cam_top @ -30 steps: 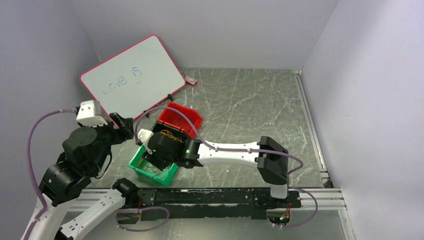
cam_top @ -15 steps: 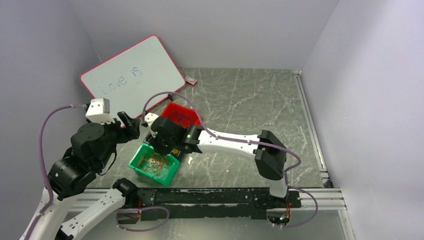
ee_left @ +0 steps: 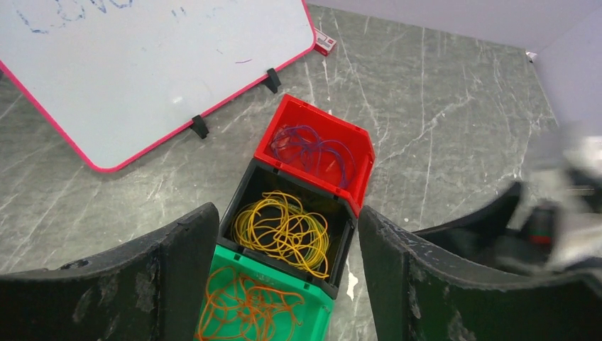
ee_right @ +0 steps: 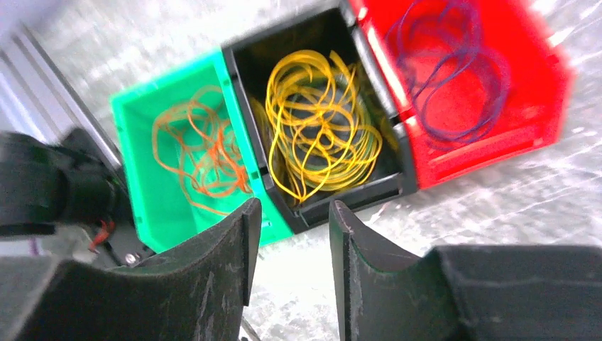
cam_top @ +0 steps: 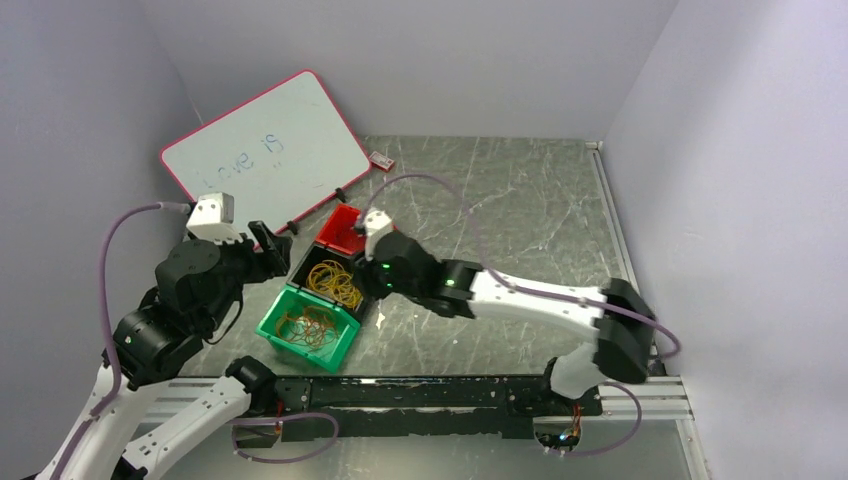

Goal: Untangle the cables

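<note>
The cables lie sorted in three bins set in a row. Orange cables fill the green bin. Yellow cables sit in the black bin. Purple cables rest in the red bin. My left gripper hovers open above the bins' left side, holding nothing. Just right of the black bin, my right gripper is open and holds nothing.
A pink-framed whiteboard leans at the back left on two black feet. A small red and white item lies beside its right corner. Grey walls close in three sides. A metal rail runs along the near edge.
My right arm has pulled its gripper off the green and black bins and swung rightward, uncovering them. My left gripper has drifted slightly right, still open.
</note>
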